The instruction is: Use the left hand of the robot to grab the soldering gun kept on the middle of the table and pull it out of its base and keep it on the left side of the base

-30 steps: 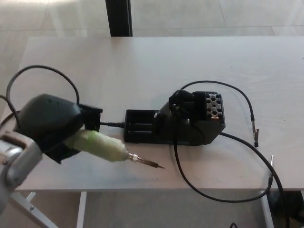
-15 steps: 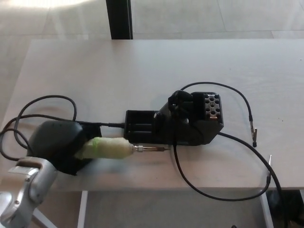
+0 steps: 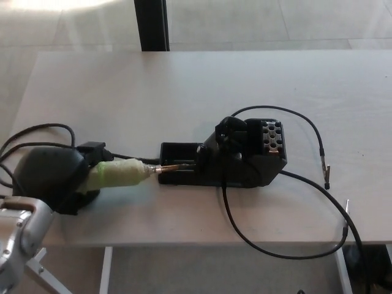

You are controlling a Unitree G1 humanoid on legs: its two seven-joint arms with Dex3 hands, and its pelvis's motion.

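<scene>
The soldering gun has a pale green handle and a thin metal tip. It lies level, just left of the black base, and its tip reaches over the base's open left tray. My left hand sits at the table's left front and is shut on the rear of the handle. Its black cord loops behind the hand. The base stands mid-table with a perforated holder on top. The right hand does not show.
A long black cable runs from the base in a wide loop to the table's front edge and off the right side. Another thin lead arcs to a clip at the right. A dark post stands behind the table.
My left hand has carried the soldering gun back from the front edge and swung its tip toward the base, until it pokes over the base's left tray.
</scene>
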